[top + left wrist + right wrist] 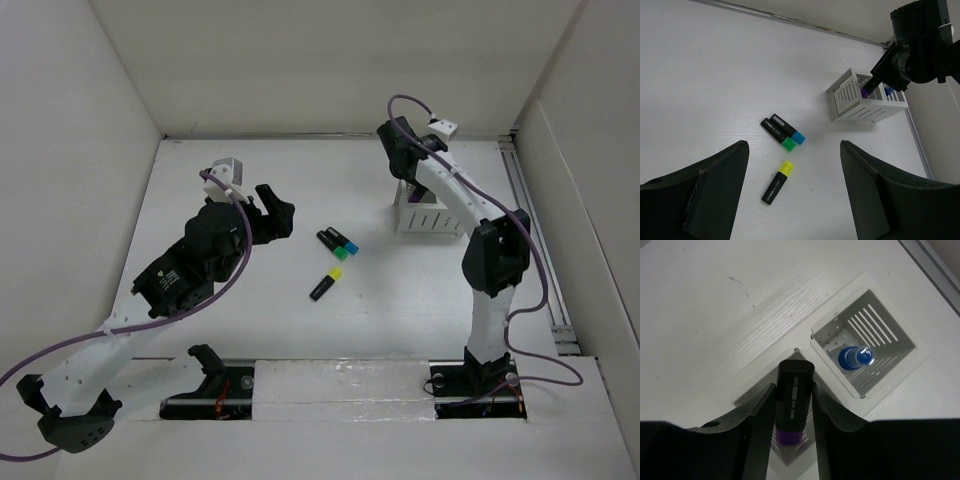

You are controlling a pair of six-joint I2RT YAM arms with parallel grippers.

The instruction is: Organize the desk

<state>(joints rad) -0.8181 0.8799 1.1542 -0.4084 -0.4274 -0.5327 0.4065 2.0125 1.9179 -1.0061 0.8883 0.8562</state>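
Note:
On the white desk (300,330) lie three black highlighters: a yellow-capped one (326,282) (776,183), and a green-capped one (331,243) (776,133) touching a blue-capped one (342,240) (787,128). My left gripper (272,215) (795,200) is open and empty, hovering left of them. My right gripper (407,180) (794,412) is shut on a purple-capped highlighter (793,400) (866,90), held cap down over a compartment of the white slotted organizer (428,215) (866,342) (850,97). A blue-capped marker (855,358) stands in the neighbouring compartment.
White walls enclose the desk on the left, back and right. A metal rail (535,240) runs along the right edge. The organizer stands at the back right, close to the right arm (495,260).

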